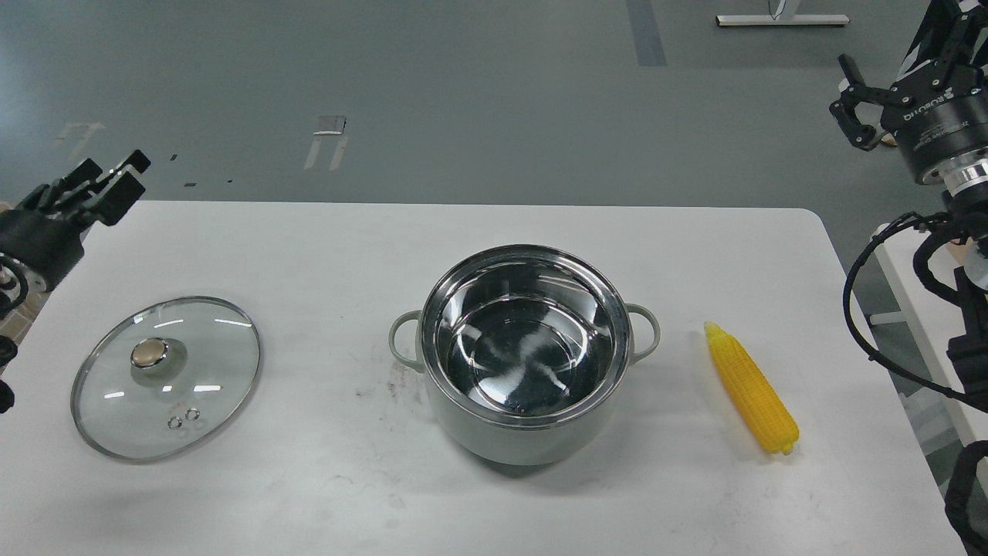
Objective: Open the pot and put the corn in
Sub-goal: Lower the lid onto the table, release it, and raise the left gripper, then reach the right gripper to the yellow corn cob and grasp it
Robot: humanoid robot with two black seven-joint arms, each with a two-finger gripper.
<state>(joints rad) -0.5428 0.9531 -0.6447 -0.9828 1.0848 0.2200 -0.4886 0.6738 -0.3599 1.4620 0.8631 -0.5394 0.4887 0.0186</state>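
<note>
The pale grey-green pot [525, 432] stands uncovered in the middle of the white table [324, 239], its shiny steel interior empty. The yellow corn [751, 388] lies on the table to the right of the pot, pointed tip towards the back. The glass lid [208, 363] with a gold knob lies flat at the left. My left gripper [130, 177] hovers above the table's back-left corner, well behind the lid, open and empty. My right gripper [895, 46] is raised off the table's right back corner, jaws wide apart and empty, its far finger partly cut off by the frame.
Black cables and arm links [926, 309] hang along the table's right edge. A patterned seat [23, 255] shows beyond the left edge. Grey floor lies behind the table.
</note>
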